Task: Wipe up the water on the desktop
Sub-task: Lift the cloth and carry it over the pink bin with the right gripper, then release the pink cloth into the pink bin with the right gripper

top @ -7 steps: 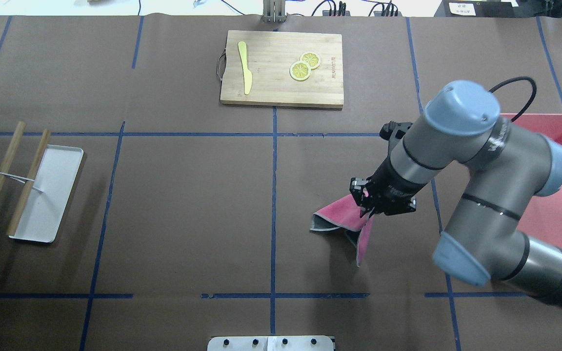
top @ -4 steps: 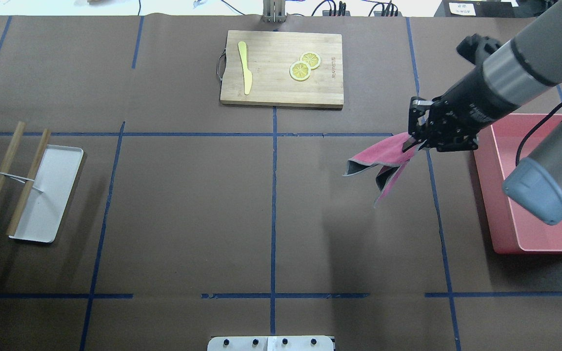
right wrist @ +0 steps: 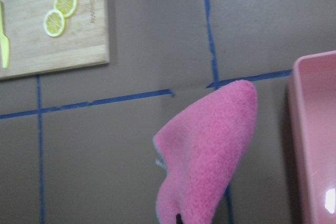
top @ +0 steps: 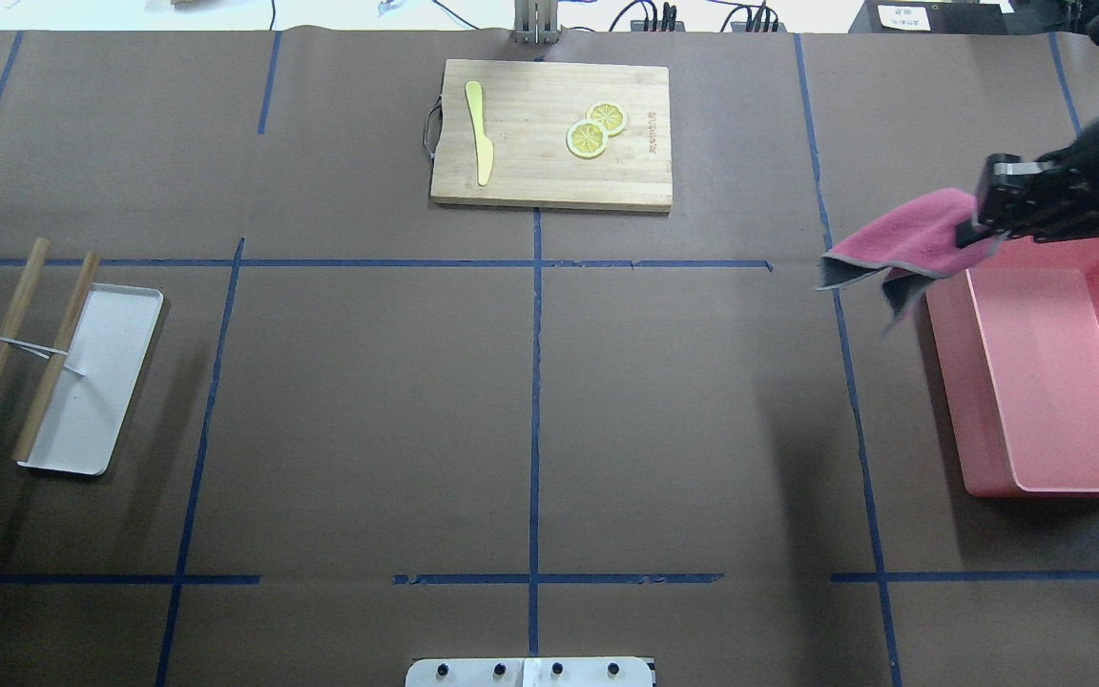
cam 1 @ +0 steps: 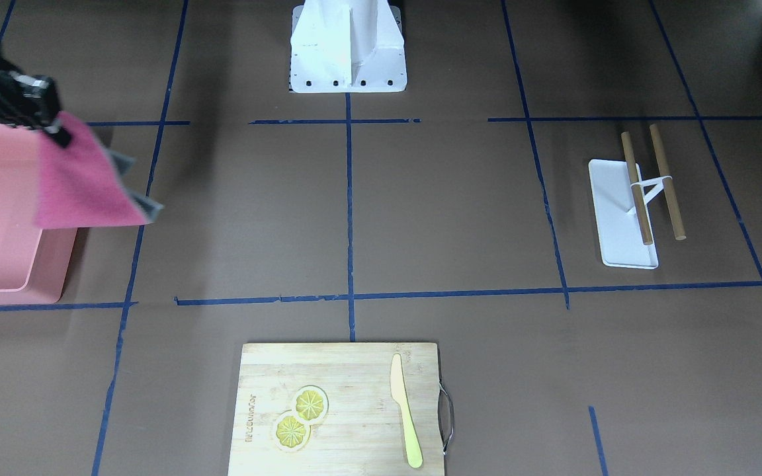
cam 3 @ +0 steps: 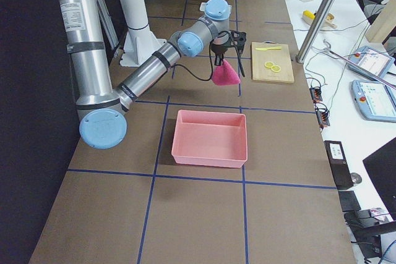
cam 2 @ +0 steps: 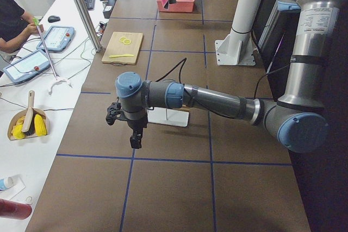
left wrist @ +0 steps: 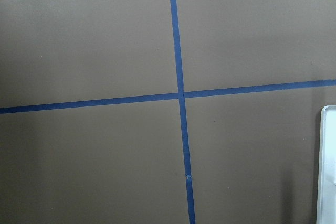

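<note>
The desktop (top: 368, 401) is the brown surface with blue tape lines; I see no water on it. My right gripper (top: 979, 229) is shut on a pink cloth (top: 902, 243) with a grey underside. It holds the cloth in the air beside the far left corner of a pink bin (top: 945, 382). The cloth hangs free in the right wrist view (right wrist: 210, 150) and the front view (cam 1: 83, 185). My left gripper (cam 2: 134, 137) shows only in the exterior left view, hanging above the desktop; I cannot tell whether it is open or shut.
A bamboo cutting board (top: 530, 162) with a yellow knife (top: 481, 134) and two lemon slices (top: 595, 129) lies at the far middle. A white tray (top: 111, 353) with two wooden sticks (top: 30, 353) is at the left. The robot base (cam 1: 348, 46) stands at the near edge.
My right gripper lifted the pink cloth off the desktop and carried it away from the robot and to the right, up to the pink bin's corner.
</note>
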Available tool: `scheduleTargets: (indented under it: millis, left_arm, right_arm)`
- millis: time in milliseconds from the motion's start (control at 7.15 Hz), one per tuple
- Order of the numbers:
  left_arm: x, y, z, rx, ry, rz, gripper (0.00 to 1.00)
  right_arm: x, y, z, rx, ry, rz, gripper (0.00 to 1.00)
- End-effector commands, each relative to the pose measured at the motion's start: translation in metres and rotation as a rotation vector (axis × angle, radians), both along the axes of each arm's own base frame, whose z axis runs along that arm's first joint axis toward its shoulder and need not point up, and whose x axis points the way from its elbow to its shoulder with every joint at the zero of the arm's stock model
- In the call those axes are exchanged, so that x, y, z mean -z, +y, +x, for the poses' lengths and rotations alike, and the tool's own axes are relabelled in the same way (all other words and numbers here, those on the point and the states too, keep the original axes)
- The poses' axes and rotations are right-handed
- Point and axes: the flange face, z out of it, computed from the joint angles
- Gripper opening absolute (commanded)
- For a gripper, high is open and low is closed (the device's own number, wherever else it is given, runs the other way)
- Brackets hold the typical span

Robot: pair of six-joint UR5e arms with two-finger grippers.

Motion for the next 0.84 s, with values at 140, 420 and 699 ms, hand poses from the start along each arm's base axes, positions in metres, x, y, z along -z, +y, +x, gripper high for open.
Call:
scheduleTargets:
  millis: [140, 420, 699]
  left_arm:
    - [0.005, 0.0, 0.001, 0.001, 0.011, 0.008, 1.0]
    - [0.006, 0.0, 0.001, 0.001, 0.011, 0.008, 1.0]
    - [0.005, 0.0, 0.001, -0.001, 0.011, 0.009, 1.0]
  right_arm:
    - [-0.152, 0.01, 0.111, 0.144, 0.182, 0.165, 0.01]
    - [-0.152, 0.011, 0.112, 0.144, 0.197, 0.148, 0.03]
    - [-0.147, 0.004, 0.109, 0.145, 0.189, 0.109, 0.73]
